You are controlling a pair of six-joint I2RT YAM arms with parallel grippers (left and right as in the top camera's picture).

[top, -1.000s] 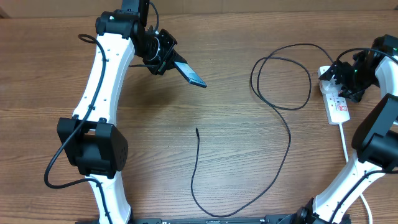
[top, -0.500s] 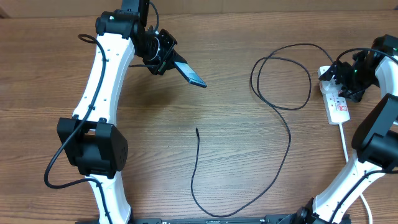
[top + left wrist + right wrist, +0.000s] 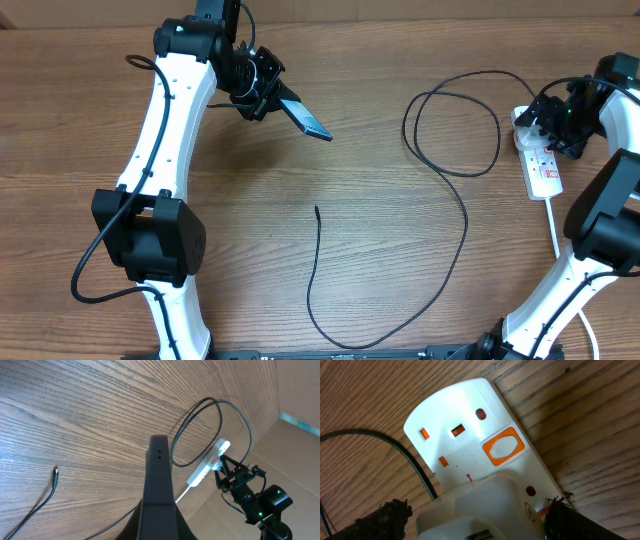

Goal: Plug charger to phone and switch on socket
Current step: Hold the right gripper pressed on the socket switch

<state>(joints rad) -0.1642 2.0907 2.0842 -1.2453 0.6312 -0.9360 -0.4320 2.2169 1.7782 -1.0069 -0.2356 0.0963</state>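
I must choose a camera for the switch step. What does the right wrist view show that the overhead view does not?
Only right wrist: a close, clear look at the orange-framed switch and empty pin holes on the socket. Only overhead: the phone, tilted in the shut left gripper, and the charger's loose connector. Both: the socket, the charger's cable beside it, and the open right gripper above.

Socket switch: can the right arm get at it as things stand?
Probably yes. The right gripper hangs over the socket with fingers open, and the orange switch lies bare just ahead of them. Only the white plug sits between the fingers; nothing covers the switch.
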